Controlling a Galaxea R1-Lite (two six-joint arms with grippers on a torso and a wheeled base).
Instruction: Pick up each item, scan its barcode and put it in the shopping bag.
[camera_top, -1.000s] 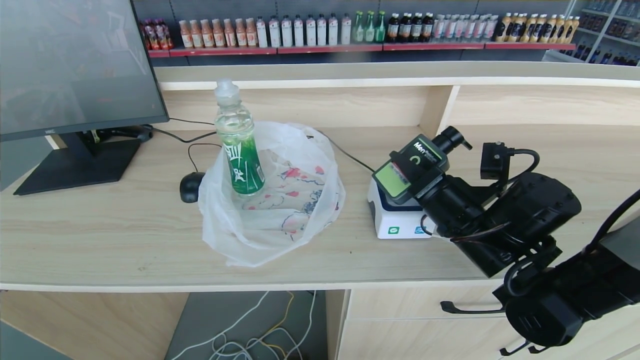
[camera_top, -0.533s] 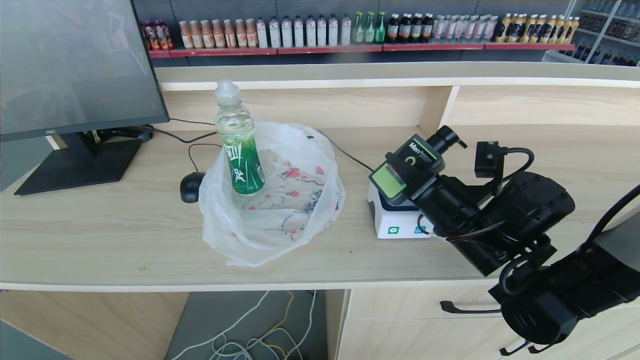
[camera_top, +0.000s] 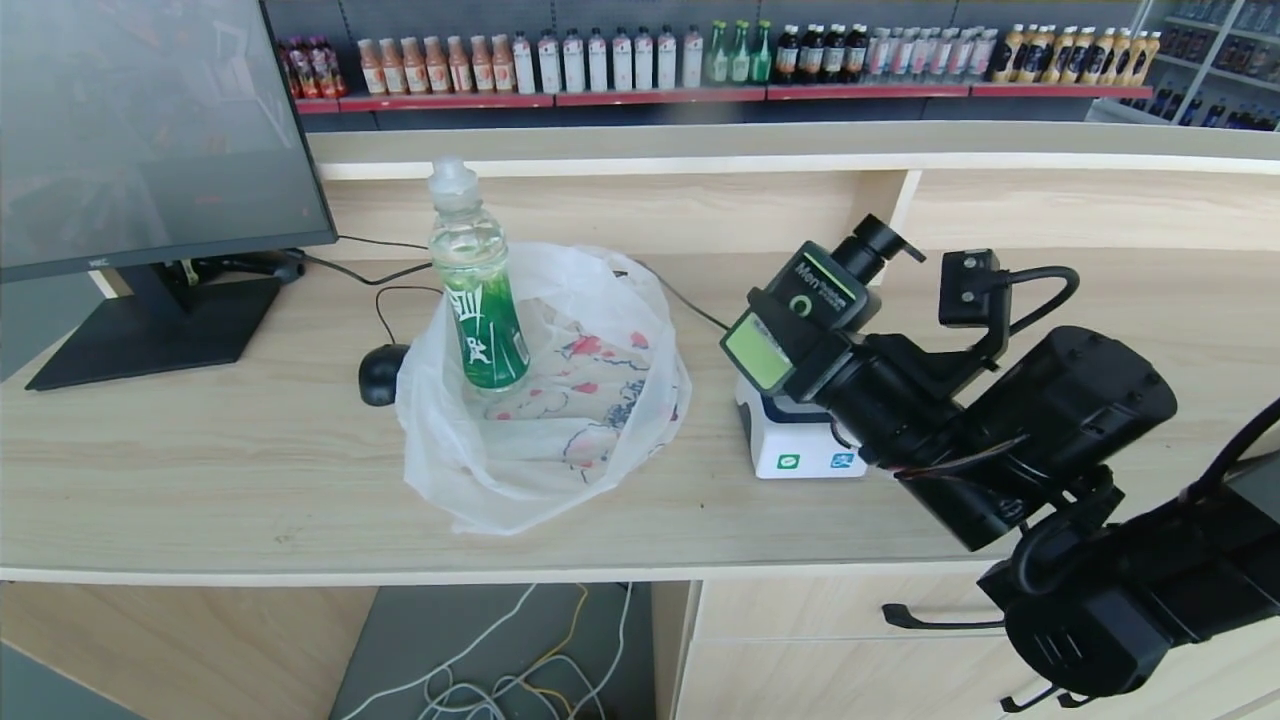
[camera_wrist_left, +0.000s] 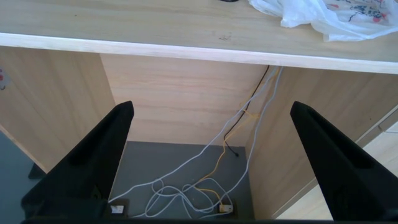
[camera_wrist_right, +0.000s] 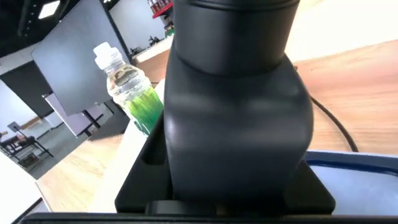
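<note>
My right gripper (camera_top: 848, 372) is shut on a black bottle (camera_top: 800, 318) with a green label and a black cap, and holds it tilted just above the white barcode scanner (camera_top: 800, 452). The black bottle (camera_wrist_right: 239, 112) looms close in the right wrist view, with the scanner (camera_wrist_right: 364, 186) under it. A white plastic shopping bag (camera_top: 570, 430) lies open on the counter to the scanner's left. A green drink bottle (camera_top: 476, 300) stands upright in it, seen too in the right wrist view as the green bottle (camera_wrist_right: 132, 92). My left gripper (camera_wrist_left: 211, 111) hangs open just off the counter's front edge.
A monitor (camera_top: 150, 130) stands at the back left of the wooden counter (camera_top: 250, 470), with a black mouse (camera_top: 380, 373) and cables beside the bag. Drink shelves line the far wall. Loose cables (camera_wrist_left: 205, 186) lie on the floor under the counter.
My right gripper has raised the black bottle and carried it slightly left, off the scanner's top. The bag and green bottle have not moved.
</note>
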